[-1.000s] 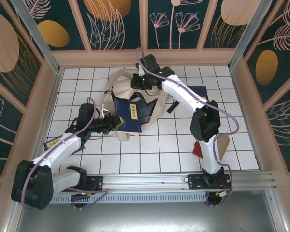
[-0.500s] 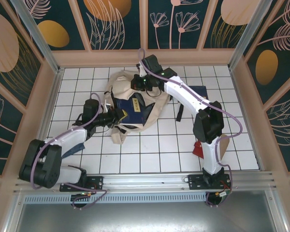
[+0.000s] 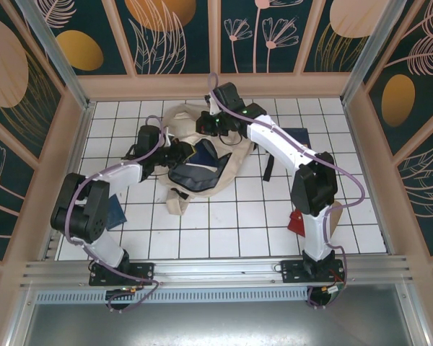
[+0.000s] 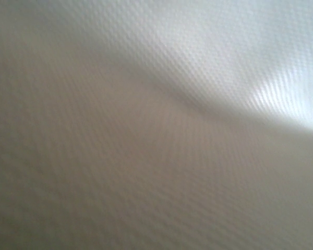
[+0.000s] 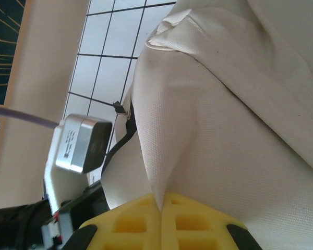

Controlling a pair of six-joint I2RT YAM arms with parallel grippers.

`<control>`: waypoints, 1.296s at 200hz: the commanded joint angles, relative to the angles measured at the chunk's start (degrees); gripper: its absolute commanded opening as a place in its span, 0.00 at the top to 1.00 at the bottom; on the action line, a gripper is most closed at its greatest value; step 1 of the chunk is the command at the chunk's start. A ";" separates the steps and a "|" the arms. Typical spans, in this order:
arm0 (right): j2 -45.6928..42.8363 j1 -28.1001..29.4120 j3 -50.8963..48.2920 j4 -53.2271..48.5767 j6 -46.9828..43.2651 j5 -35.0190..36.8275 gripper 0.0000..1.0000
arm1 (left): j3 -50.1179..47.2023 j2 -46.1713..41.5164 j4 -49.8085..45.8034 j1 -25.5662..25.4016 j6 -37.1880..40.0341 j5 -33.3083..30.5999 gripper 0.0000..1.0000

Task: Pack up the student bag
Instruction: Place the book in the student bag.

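Note:
The student bag [image 3: 231, 162], a big beige canvas backpack, lies in the middle of the tiled table with its mouth facing the front. My right gripper [image 3: 213, 124] is at its far top edge. In the right wrist view its yellow fingers [image 5: 141, 224] are shut on a fold of the bag's fabric [image 5: 224, 130]. My left gripper [image 3: 179, 153] is at the bag's mouth, shut on a navy book [image 3: 198, 173] that lies mostly inside the opening. The left wrist view is pressed against beige cloth [image 4: 156, 125], so its fingers are hidden there.
A second navy book [image 3: 297, 135] lies to the right behind the right arm. Another navy item [image 3: 115, 213] sits under the left arm. A red object [image 3: 294, 222] and a tan one [image 3: 333, 216] lie near the right arm's base. A black strap [image 3: 267, 169] trails off the bag.
The left arm has swung away and to the right, carrying the navy book from the bag's near-left side into its opening. The right gripper has kept its hold on the fabric.

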 commanded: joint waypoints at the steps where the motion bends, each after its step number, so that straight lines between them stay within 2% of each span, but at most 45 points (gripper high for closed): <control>1: -4.52 -0.03 -0.51 2.89 1.11 -1.81 1.00 | 2.56 3.71 -1.26 -0.05 3.92 -4.90 0.92; 55: -3.99 -0.09 -0.86 3.19 1.44 -1.08 1.00 | 0.92 2.40 -1.31 0.06 4.75 -16.07 0.86; 65: -3.99 -0.06 -0.95 3.16 1.48 -1.01 1.00 | 0.29 2.10 -1.01 0.16 4.74 -17.36 0.79; 82: -3.97 -0.08 -1.34 3.47 1.56 -0.99 1.00 | -0.72 -0.56 -0.66 0.13 4.50 -18.29 0.74; 97: -3.99 -0.11 -1.60 3.72 1.65 -0.95 1.00 | -1.31 -1.40 -1.58 0.09 4.00 -18.19 0.58; 129: -3.94 -0.14 -1.92 3.95 1.59 -1.08 1.00 | -4.11 -5.85 -6.48 -0.05 2.68 -19.10 0.48; 155: -3.97 -0.06 -2.19 4.07 1.60 -0.96 1.00 | -5.37 -9.47 -13.90 -2.54 1.74 -24.02 0.42; 184: -3.97 -0.10 -2.92 4.74 1.91 -1.08 1.00 | -7.21 -11.52 -16.65 -5.70 -0.40 -27.95 0.41; 205: -4.02 -0.06 -3.15 4.70 2.00 -1.17 1.00 | -8.38 -11.04 -15.50 -7.07 -1.23 -26.40 0.41; 232: -4.26 -0.06 -3.57 4.70 2.00 -1.09 1.00 | -8.15 -7.25 -12.76 -7.46 -0.89 -22.88 0.46; 259: -4.79 -0.07 -4.29 5.09 2.27 -1.09 1.00 | -5.72 -3.63 -12.34 -7.46 -0.08 -23.01 0.45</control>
